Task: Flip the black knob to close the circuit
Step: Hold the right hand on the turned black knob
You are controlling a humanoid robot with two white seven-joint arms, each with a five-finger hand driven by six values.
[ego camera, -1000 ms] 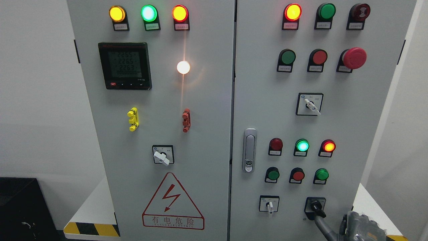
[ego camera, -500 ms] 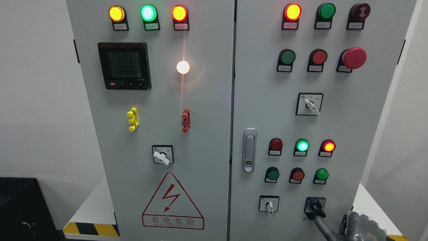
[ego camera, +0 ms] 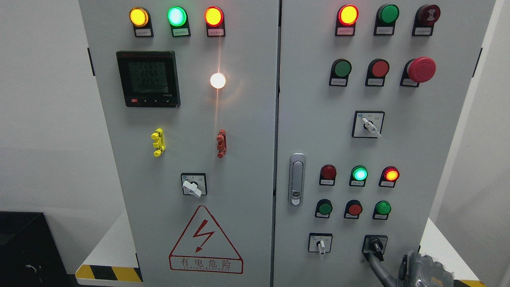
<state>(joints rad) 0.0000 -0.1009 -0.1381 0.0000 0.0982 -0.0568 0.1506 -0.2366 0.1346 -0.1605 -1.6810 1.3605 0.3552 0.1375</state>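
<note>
Black knob [ego camera: 375,245] sits at the lower right of the cabinet's right door [ego camera: 422,159], with one dark finger [ego camera: 379,269] of the right hand [ego camera: 422,273] touching it from below. I cannot tell whether the fingers grip. Risk: the single contact slips off, leaving the circuit open.

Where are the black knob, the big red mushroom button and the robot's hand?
black knob [ego camera: 375,244]: head view, on its handle.
red mushroom button [ego camera: 421,69]: head view, on its cap.
right hand [ego camera: 423,272]: head view, on its grey back.
</note>
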